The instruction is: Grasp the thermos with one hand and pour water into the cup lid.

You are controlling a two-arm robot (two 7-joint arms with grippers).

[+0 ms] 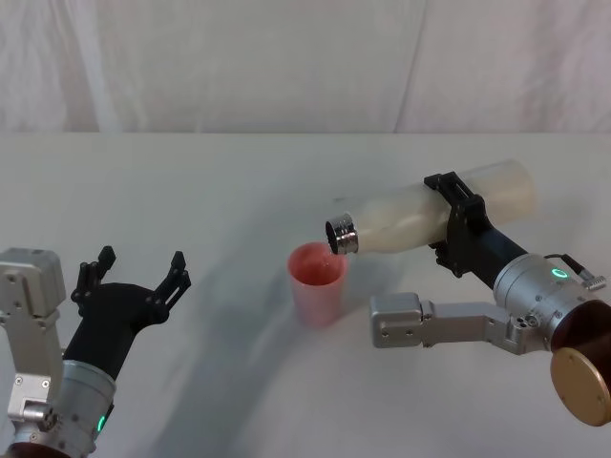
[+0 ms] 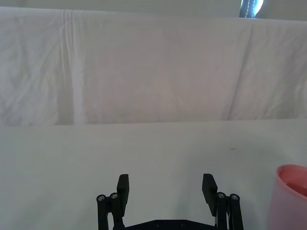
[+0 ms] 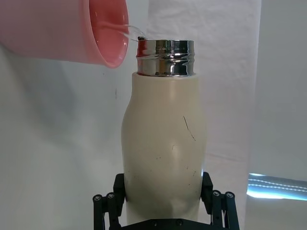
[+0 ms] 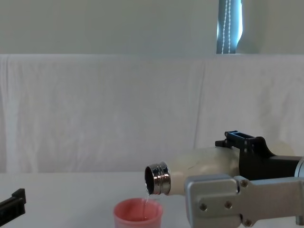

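Observation:
My right gripper (image 1: pixel 456 221) is shut on the cream-white thermos (image 1: pixel 420 218), held tipped nearly on its side with the steel neck (image 1: pixel 341 235) over the pink cup lid (image 1: pixel 316 283). A thin stream of water falls from the neck (image 4: pixel 156 179) into the cup lid (image 4: pixel 137 214). In the right wrist view the thermos (image 3: pixel 163 148) sits between my fingers, with water running over the cup lid's rim (image 3: pixel 108 33). My left gripper (image 1: pixel 134 277) rests open near the table's front left, holding nothing. The cup lid (image 2: pixel 291 196) stands to its right.
A white cloth hangs as a backdrop (image 4: pixel 95 109) behind the table. My right wrist camera sits on its bracket above the table just right of the cup lid.

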